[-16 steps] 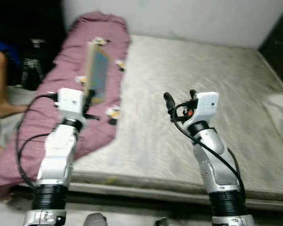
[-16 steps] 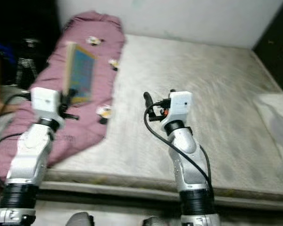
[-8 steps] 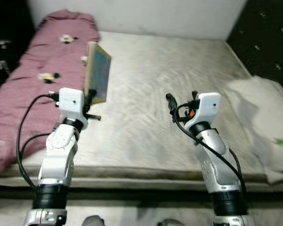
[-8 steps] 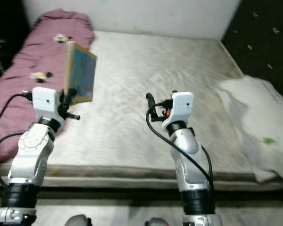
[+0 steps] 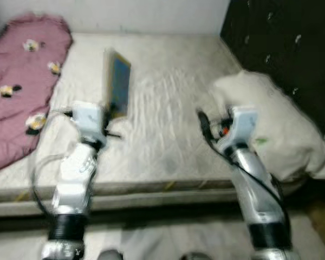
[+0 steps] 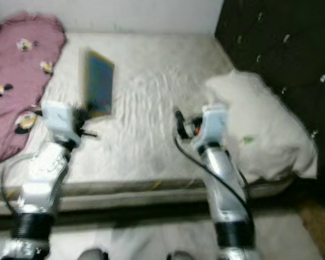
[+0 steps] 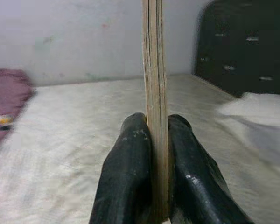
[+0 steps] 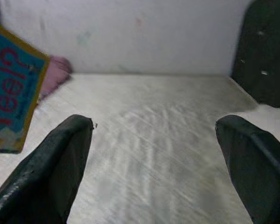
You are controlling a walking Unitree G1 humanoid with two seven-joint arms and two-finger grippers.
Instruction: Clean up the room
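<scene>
The book [image 5: 118, 91], a thin blue-covered one with a yellow border, stands upright on its lower edge in the left gripper [image 7: 155, 140], held above the mattress [image 5: 168, 135], well clear of its pale surface. Its long axis runs straight up from the fingers [image 7: 130, 177], which pinch it by the bottom edge from both faces, one pad on each cover. The left arm therefore has the book outright; the right gripper [image 8: 154, 140] hangs beside it over the mattress, fingers spread wide and holding nothing, with the book's cover just off to its side. A maroon flowered blanket [image 5: 21, 97] lies at the mattress's left end, a white pillow [image 5: 265, 124] at its right end against the dark headboard [image 5: 281, 49]. The likely step is carrying the book off the mattress to wherever it belongs.
</scene>
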